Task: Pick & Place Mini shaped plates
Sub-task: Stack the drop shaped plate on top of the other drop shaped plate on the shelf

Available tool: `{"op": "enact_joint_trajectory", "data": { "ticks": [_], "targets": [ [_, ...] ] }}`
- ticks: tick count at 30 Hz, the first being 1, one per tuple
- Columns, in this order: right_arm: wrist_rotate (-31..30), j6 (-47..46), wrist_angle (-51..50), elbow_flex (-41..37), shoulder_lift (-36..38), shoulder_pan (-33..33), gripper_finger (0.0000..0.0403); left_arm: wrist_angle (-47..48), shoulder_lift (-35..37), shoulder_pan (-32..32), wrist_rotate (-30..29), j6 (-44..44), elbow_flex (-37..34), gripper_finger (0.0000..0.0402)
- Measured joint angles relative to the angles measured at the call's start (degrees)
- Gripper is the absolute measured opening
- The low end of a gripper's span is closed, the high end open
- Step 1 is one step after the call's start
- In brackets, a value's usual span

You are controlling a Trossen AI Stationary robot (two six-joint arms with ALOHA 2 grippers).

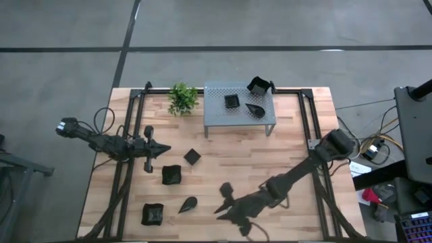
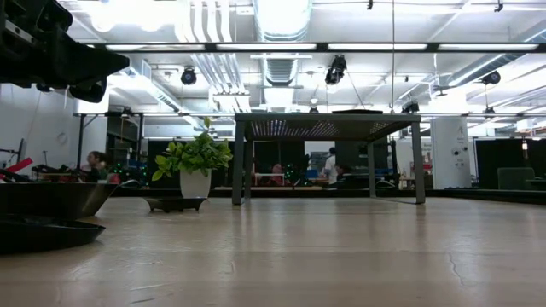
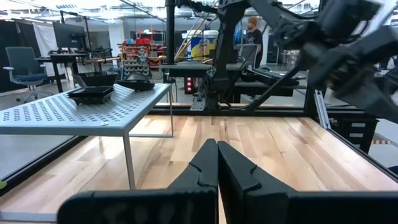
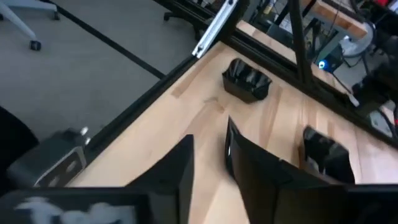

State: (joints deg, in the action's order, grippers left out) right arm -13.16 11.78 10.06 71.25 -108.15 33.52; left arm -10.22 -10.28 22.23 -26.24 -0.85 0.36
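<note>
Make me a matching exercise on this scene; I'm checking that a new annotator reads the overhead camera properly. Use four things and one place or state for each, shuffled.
Things:
1. green plant
2. grey shelf
3. left gripper
4. right gripper

Places or states:
A. carries three black plates
B. near the table edge farthest from the shelf
C. stands on the wood right beside the shelf
D. fingers shut together, nothing between them

Pairs: 1-C, 2-A, 3-D, 4-B
</note>
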Motion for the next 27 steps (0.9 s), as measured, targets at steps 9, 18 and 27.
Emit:
{"op": "enact_joint_trajectory", "data": {
  "ticks": [9, 18, 27],
  "targets": [
    [5.7, 4.0, -6.7, 15.2, -14.5, -3.9, 0.0139, 0.0, 0.0, 0.0, 0.0, 0.0, 0.0, 0.0],
    [8.5, 5.5, -8.6, 19.1, -21.4, -8.4, 0.0119, 0.0, 0.0, 0.0, 0.0, 0.0, 0.0, 0.0],
    [8.8, 1.2, -6.8, 19.2, -21.5, -11.1, 0.0099, 0.0, 0.0, 0.0, 0.0, 0.0, 0.0, 0.0]
  ]
}}
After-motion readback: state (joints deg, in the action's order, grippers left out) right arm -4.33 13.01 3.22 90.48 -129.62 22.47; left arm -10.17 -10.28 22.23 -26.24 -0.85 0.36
